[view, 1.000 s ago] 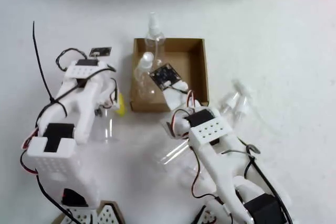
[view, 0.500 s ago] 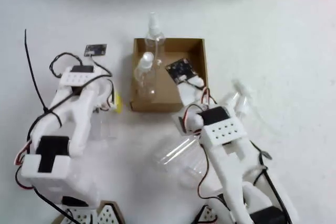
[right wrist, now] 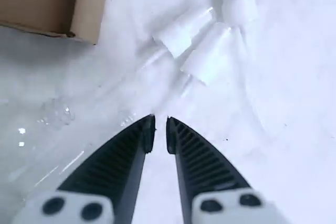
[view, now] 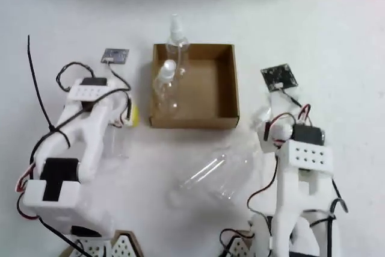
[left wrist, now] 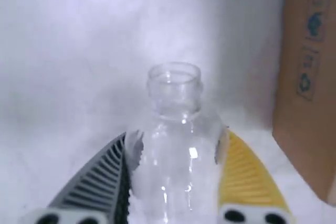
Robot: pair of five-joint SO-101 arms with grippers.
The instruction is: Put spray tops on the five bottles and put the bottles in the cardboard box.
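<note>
My left gripper point(left wrist: 176, 142) is shut on an upright clear bottle point(left wrist: 174, 124) with an open, capless neck; in the high view this bottle point(view: 118, 142) stands left of the cardboard box point(view: 231, 82). Two capped bottles sit in the box: one point(view: 165, 85) lies at its left side, another point(view: 176, 40) leans over the back wall. Several capless clear bottles point(view: 210, 173) lie on the table in front of the box. My right gripper point(right wrist: 158, 129) is slightly open and holds nothing, just short of the white spray tops point(right wrist: 184, 32), which lie right of the box point(view: 264, 115).
The box's side wall point(left wrist: 310, 77) stands close beside the held bottle. A box corner point(right wrist: 63, 3) and a lying clear bottle point(right wrist: 52, 114) are near my right gripper. White tabletop stretches to the back and far right.
My right arm has moved away from the box and swung right, ending by the spray tops. The left arm shifted slightly left with its bottle, then held still.
</note>
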